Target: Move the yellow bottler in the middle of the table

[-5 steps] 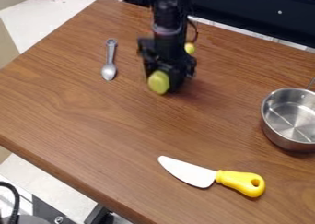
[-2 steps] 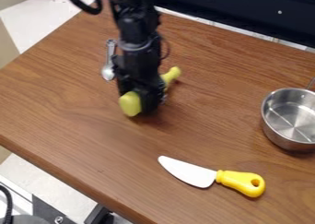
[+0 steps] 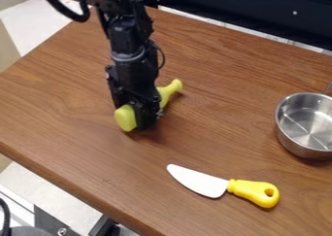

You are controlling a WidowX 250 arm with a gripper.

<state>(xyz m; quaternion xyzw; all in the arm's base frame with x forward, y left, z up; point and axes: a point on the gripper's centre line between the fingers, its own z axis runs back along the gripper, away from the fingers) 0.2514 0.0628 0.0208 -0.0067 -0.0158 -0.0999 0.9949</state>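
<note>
While the black two-finger tool (image 3: pixel 142 119) clasps the yellow-green bottle (image 3: pixel 125 118), left of the round steel pot (image 3: pixel 303 142), the carry seems nearly done; next, it should settle the bottle mid-way across the brown wooden table (image 3: pixel 214 123) and let go.

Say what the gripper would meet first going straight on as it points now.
Most likely the tabletop: the gripper points down at it, holding the yellow bottle. Height is unclear; bottle and table may already touch.

yellow-green bottle (image 3: pixel 125 118) | sideways | neck upper right | near middle of table (image 3: pixel 71 138)
</note>
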